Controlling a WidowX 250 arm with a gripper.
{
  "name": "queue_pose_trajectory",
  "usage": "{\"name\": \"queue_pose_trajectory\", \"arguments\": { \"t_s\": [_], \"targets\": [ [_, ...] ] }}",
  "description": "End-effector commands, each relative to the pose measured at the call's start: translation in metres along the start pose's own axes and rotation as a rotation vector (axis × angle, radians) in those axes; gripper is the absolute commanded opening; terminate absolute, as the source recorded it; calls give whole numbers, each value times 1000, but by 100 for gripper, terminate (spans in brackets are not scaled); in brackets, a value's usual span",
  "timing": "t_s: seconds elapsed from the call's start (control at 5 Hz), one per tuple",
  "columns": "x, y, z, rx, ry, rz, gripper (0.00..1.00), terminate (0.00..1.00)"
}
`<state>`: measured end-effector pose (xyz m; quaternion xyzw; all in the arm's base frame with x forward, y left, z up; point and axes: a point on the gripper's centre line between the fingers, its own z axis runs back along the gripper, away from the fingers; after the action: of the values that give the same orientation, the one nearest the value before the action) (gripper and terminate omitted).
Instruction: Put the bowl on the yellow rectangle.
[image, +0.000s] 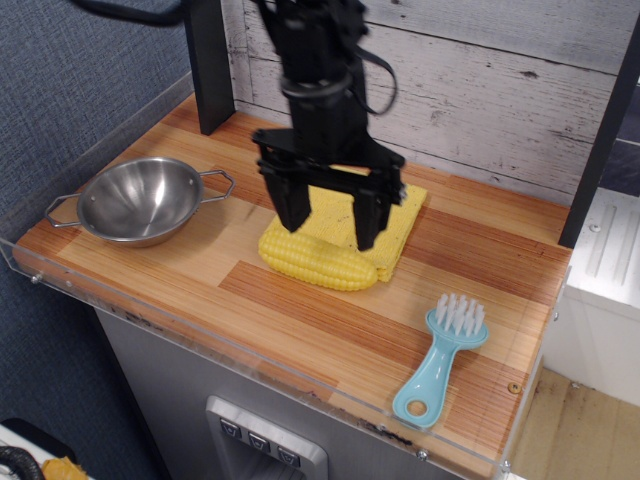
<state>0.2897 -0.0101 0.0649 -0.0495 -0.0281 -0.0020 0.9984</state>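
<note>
Centrally, the table (480, 250) is seen with bare wood along its front and right. The gripper (331, 215) is held above the yellow cloth (385, 220), its fingers spread apart and nothing gripped between them. The bowl (140, 200) is set at the left end, near the front edge, well apart from the cloth, with bare wood between them. A corn cob (315, 260) is laid across the cloth's front edge. A blue brush (440, 360) is placed near the front right corner.
</note>
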Motion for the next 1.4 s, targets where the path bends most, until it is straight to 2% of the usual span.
{"name": "queue_pose_trajectory", "arguments": {
  "t_s": [0.0, 0.2, 0.4, 0.6, 0.8, 1.0, 1.2],
  "targets": [
    [13, -13, 11, -13, -70, -53, 100, 0],
    [18, -6, 24, 13, -113, -53, 100, 0],
    [19, 18, 38, 48, -157, -10, 100, 0],
    [16, 44, 42, 71, -156, 47, 100, 0],
    [9, 66, 43, 97, -149, 89, 100, 0],
    [4, 83, 30, 179, -76, 73, 100, 0],
    [5, 89, 20, 198, -33, 50, 100, 0]
  ]
}}
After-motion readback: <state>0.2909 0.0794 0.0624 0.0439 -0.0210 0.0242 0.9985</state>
